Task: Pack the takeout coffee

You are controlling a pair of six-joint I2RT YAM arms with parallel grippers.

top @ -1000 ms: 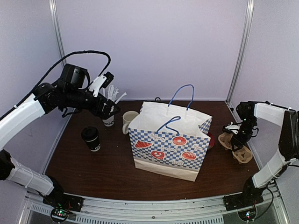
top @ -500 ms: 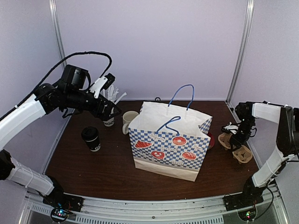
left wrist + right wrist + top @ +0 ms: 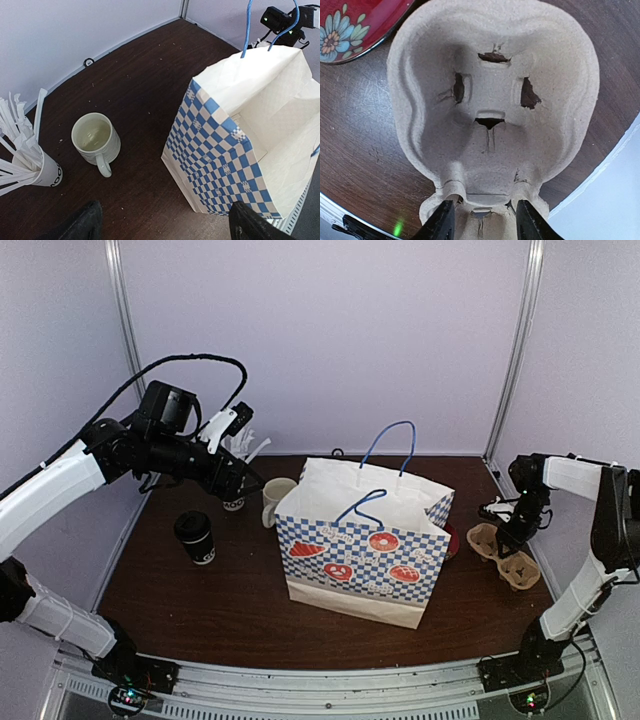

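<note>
The takeout coffee [image 3: 196,537], a black cup with a black lid, stands alone on the left of the table. My left gripper [image 3: 240,483] hovers open and empty behind it, above the straw cup [image 3: 233,503]. In the left wrist view its fingers [image 3: 85,225] spread wide over bare table. The checkered paper bag [image 3: 365,545] stands open in the middle and also shows in the left wrist view [image 3: 250,135]. My right gripper [image 3: 508,527] is part open over the middle ridge of the cardboard cup carrier [image 3: 492,100], which rests on the table.
A cream mug [image 3: 275,500] stands between the straw cup and the bag; it also shows in the left wrist view [image 3: 95,138], beside the straw cup [image 3: 35,167]. A red flowered plate [image 3: 350,25] lies beside the carrier [image 3: 503,553]. The table's right edge is close to the carrier.
My left gripper drifted slightly right, over the straw cup. My right gripper stayed over the carrier.
</note>
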